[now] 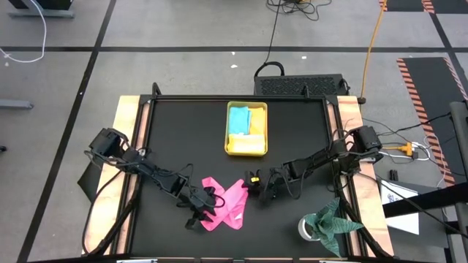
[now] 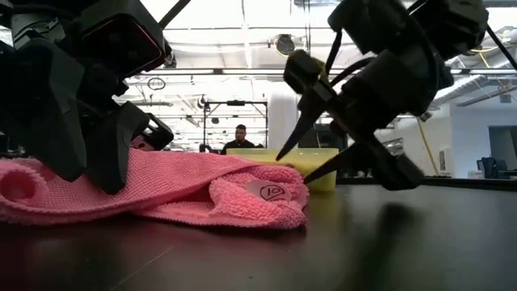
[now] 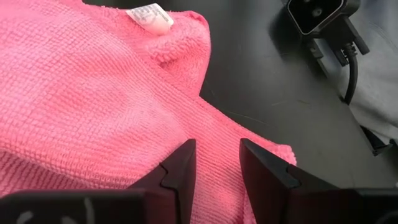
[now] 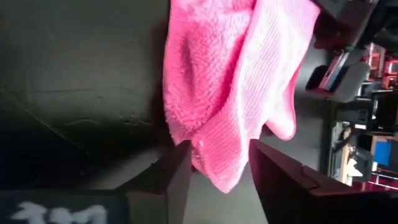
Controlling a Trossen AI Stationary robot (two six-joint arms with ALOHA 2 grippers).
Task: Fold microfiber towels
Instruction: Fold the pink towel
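I am watching the left gripper [image 1: 199, 214] reaching low over the pink towel [image 1: 228, 204] from its left side, fingers [image 3: 180, 171] parted, with the cloth lying between and under them; I cannot tell whether they are pinching it. The right gripper [image 1: 257, 184] is angling down at the pink towel's right corner, jaws spread, and that corner is sitting between them without being clamped. The pink towel is lying rumpled on the black table [image 1: 175, 139], its label [image 2: 272, 191] facing up. Beyond the pink towel sits the yellow tray [image 1: 246, 150], holding a blue towel [image 1: 239, 117] and a yellow towel [image 1: 246, 142]. Off to the pink towel's right stands a green plant in a white pot. Behind the table a person [image 2: 239, 139] is sitting.
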